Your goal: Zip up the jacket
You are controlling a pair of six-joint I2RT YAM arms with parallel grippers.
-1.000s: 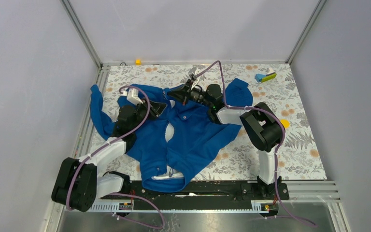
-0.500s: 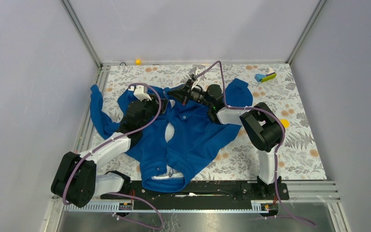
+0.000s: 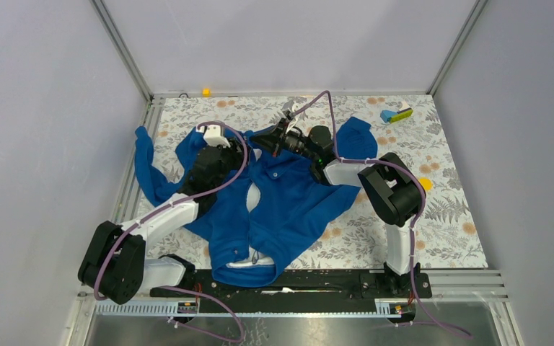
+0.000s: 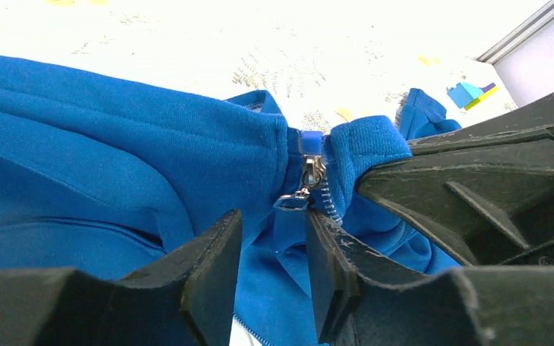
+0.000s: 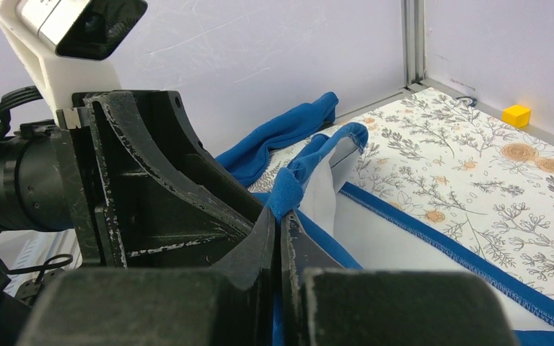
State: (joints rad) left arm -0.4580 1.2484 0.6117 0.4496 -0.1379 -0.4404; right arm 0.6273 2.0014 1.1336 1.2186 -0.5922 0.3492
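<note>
The floral-printed tabletop [image 3: 440,216] fills the floor of the enclosure. The jacket [image 3: 288,202] lies crumpled on its left and middle part. One sleeve trails to the left edge and another bunches toward the far right. The white-lined collar [image 3: 254,261] lies at the near edge, close to the arm bases. The front gapes partway along, showing pale lining.

Both arms reach over the jacket to its far end and meet there. The right tool [image 5: 280,216] has its fingers pressed together on a fold of blue fabric at the jacket's edge, holding it high above the tabletop. The left tool [image 4: 274,223] sits right against it with its fingers apart, aimed at the zipper.

In the left wrist view the silver zipper slider [image 4: 311,173] sits at the top of the teeth, where the two blue edges meet. Its pull tab [image 4: 292,202] hangs at the mouth of the gap between the left fingers. Whether a finger touches the tab is hard to tell from this angle.

A blue and yellow-green block [image 3: 397,114] lies at the far right corner, a small yellow cube [image 3: 206,91] on the far rail, and a small orange piece [image 3: 425,184] beside the right arm.
</note>
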